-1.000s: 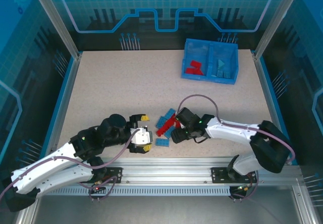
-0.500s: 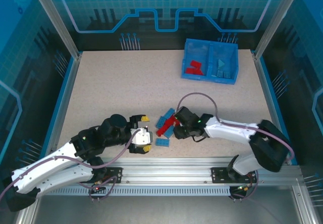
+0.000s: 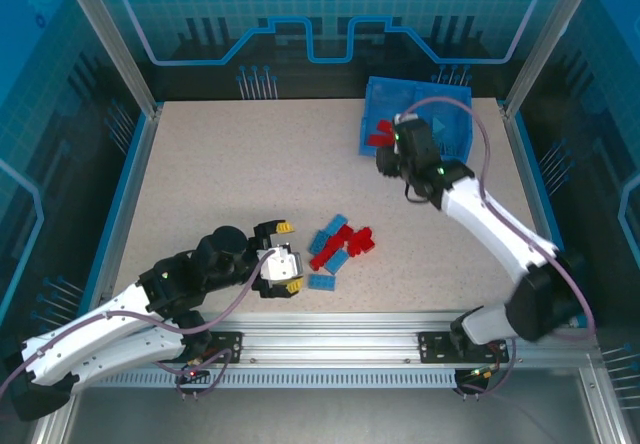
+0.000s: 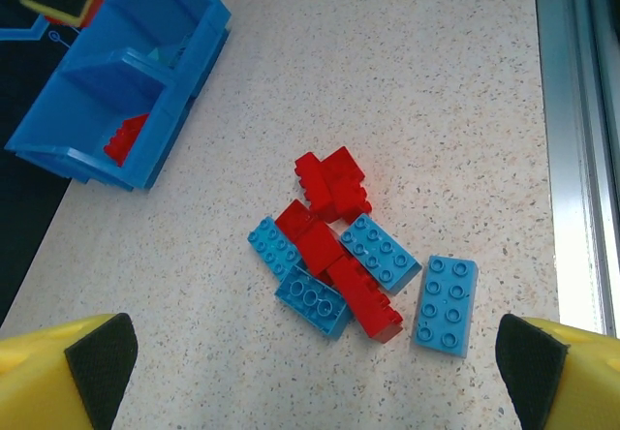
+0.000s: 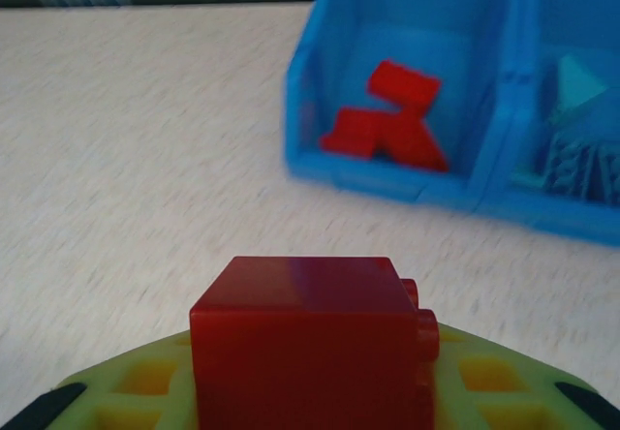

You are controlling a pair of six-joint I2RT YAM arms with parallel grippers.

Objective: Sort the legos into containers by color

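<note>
Top external view: the right gripper reaches far across the table and hangs just short of the near left corner of the blue bin, pinching a red brick between its fingers. From the right wrist camera that brick sits squarely in the grip, studs pointing right, with the bin just ahead. The bin's left compartment holds a few red bricks and its right compartment holds light blue ones. The left gripper is held well up near the front edge of the table, its yellow-tipped fingers spread wide and holding nothing, aimed at the loose pile in the middle of the table. The pile is a mix of red and light blue bricks lying touching or overlapping, and one blue brick lies just beside the rest, on the side nearest the front rail. The pile is well apart from the bin.
</note>
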